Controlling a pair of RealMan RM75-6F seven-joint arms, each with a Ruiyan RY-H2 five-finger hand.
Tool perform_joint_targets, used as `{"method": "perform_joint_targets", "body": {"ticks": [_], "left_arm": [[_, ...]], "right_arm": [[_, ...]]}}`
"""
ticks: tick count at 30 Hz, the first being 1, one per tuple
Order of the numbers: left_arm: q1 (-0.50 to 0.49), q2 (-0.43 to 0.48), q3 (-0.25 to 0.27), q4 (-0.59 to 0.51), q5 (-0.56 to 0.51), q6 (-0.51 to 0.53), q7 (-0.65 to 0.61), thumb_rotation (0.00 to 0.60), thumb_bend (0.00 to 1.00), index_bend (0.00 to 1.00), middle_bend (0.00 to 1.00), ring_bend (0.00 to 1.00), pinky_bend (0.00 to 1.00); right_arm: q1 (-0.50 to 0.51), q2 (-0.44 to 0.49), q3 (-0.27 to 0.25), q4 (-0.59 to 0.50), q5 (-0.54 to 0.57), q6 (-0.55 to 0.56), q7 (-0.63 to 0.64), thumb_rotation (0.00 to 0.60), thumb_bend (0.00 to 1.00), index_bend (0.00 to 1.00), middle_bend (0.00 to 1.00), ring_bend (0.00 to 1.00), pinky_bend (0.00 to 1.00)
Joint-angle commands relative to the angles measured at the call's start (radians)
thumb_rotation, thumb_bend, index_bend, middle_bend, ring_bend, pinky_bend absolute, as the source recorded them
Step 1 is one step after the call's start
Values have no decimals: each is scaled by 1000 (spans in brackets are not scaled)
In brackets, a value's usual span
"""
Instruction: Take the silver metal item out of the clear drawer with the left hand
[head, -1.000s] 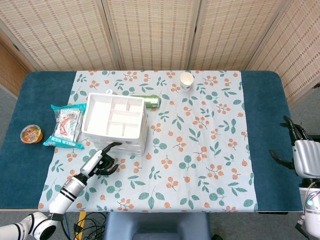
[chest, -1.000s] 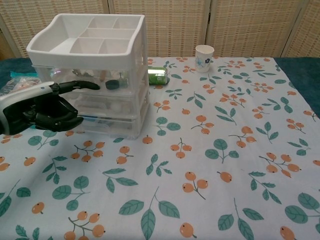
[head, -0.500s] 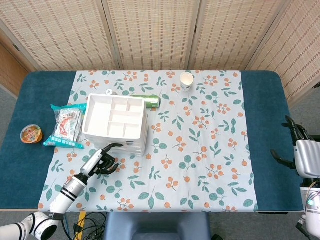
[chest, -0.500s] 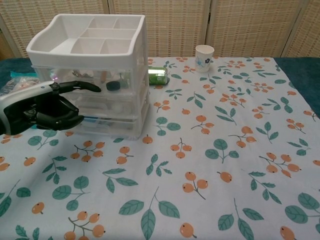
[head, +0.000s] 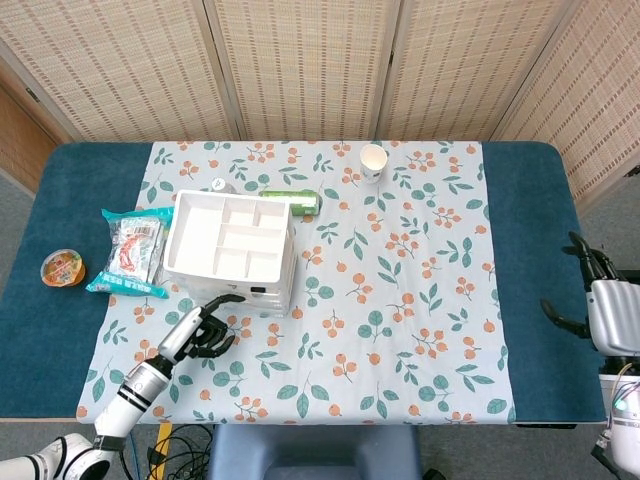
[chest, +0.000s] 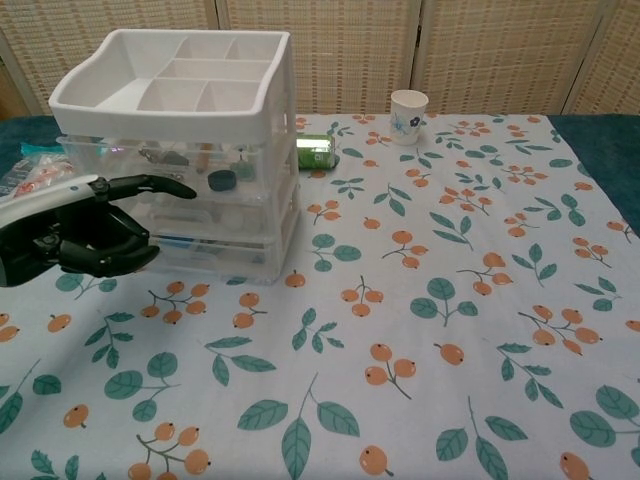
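Left hand (chest: 85, 235): at the left edge of the chest view, low in front of the drawer unit; one finger points straight toward the clear drawers, its tip just short of the top drawer's front, the other fingers curled under with nothing in them. In the head view it sits at lower left, just below the unit.
Right hand (head: 600, 305): at the far right edge of the head view, over the blue table border, well apart from everything else; fingers spread, holding nothing.
Drawer unit (chest: 245, 215): upper left of the chest view, a white divided tray on top and stacked clear drawers below, the top drawer pulled slightly out.
Silver metal item (chest: 157, 156): a pale metallic piece seen through the front of the top clear drawer, left of centre; its shape cannot be told through the plastic.
Other drawer contents: a dark teal round piece (chest: 222, 178) right of the silver one.
Green can (chest: 314, 151): lying on its side just right of the unit.
Paper cup (chest: 408, 103): upright at top centre.
Snack bags (head: 135, 252): left of the unit.
Small orange-lidded cup (head: 62, 268): far left, on the blue border.
Tablecloth (chest: 450, 300): floral, under everything.
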Motion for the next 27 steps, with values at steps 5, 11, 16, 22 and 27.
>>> {"method": "perform_joint_targets", "body": {"ticks": [5,11,16,22,27], "left_arm": [[15,5,15,-13,9,14,12,600,422,235,879,910,1000],[37,21,22,-30,32,65,73,600,422,236,877,910,1000],[52,60,10,-65,53,122,186,600,422,236,876,910,1000],[57,116,-21,-115,19,132,341,600,422,235,879,910,1000],[49,165,-45,-160,-19,106,378,600,421,232,879,910,1000]], "right_arm": [[-2,-1,-1,-2,2,1,-2,600,259,0,218,206,363],[-3,1,-1,-6,0,1,-4,600,259,0,218,206,363],[-5,6,1,-10,-1,5,-4,600,259,0,218,206,364],[-9,12,5,-15,-4,15,-1,600,259,0,218,206,364],[-13,13,4,-17,-6,21,1,600,259,0,218,206,363]]}}
